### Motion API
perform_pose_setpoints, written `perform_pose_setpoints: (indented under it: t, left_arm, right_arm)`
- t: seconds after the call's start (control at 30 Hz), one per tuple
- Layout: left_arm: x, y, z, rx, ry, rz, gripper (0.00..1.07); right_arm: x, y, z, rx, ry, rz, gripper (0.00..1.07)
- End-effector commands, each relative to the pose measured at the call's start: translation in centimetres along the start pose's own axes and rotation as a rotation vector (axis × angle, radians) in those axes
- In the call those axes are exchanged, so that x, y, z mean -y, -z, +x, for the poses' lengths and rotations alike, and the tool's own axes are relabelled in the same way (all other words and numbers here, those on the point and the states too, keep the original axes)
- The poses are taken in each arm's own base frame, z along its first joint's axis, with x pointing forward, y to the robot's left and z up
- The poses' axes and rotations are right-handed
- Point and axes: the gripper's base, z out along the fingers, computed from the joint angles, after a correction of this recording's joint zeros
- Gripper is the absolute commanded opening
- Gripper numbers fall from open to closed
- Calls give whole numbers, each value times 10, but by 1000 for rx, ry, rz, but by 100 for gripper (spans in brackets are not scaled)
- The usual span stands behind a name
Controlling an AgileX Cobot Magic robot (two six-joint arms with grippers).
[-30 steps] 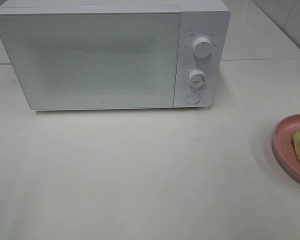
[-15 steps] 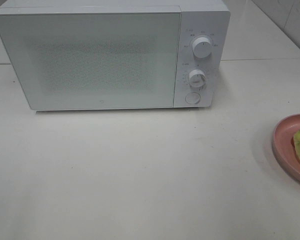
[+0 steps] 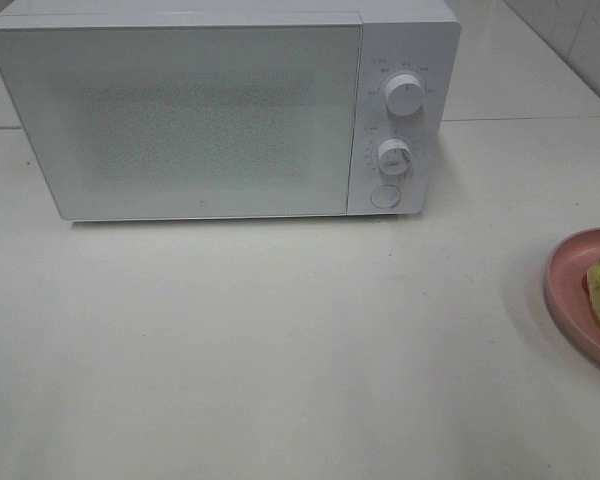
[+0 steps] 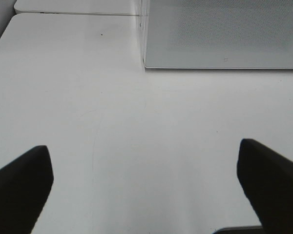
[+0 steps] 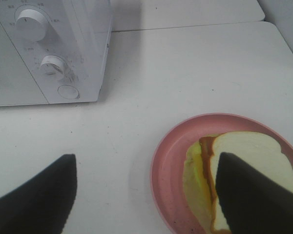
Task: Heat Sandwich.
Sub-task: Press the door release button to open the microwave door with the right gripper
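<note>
Our right gripper [image 5: 144, 163] stands wide open and empty, as does our left gripper [image 4: 144, 148], which faces bare table [image 4: 112, 122] in front of the closed door. At the back of the table stands the white microwave [image 3: 180, 120]. Well off to its right, at the edge of the high view, sits the pink plate [image 5: 161, 165] with the sandwich [image 5: 244, 146] lying flat on it. Our right arm is clearly nearer, one of its fingers [image 5: 254, 195] partly hiding the sandwich. We judge the door must open first.
</note>
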Motion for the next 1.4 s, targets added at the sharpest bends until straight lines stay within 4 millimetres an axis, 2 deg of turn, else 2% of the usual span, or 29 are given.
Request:
perform_pose_setpoints:
  t: [0.03,0.47,0.67,0.93,1.13,1.3,1.4]
  left_arm:
    - [1,2,2,23,2,13,97]
    - [1,2,2,23,2,13,97]
    - [1,2,2,23,2,13,97]
    - [1,2,2,23,2,13,97]
    - [1,2,2,23,2,13,97]
    - [1,2,2,23,2,13,97]
    - [1,2,2,23,2,13,97]
  right_arm:
    - [0,-13,-2,33,-1,-1,75]
    - [-3,-65,-15,60,2,-14,75]
    - [-5,-96,-22,133,4,-29,75]
    - [-6,-130,-22,194,3,-43,75]
    - [-6,-143,-22,252,55,-40,75]
    - [-20,-149,-17,282,122,-46,75]
    - [-34,-151,-4,312,133,-61,75]
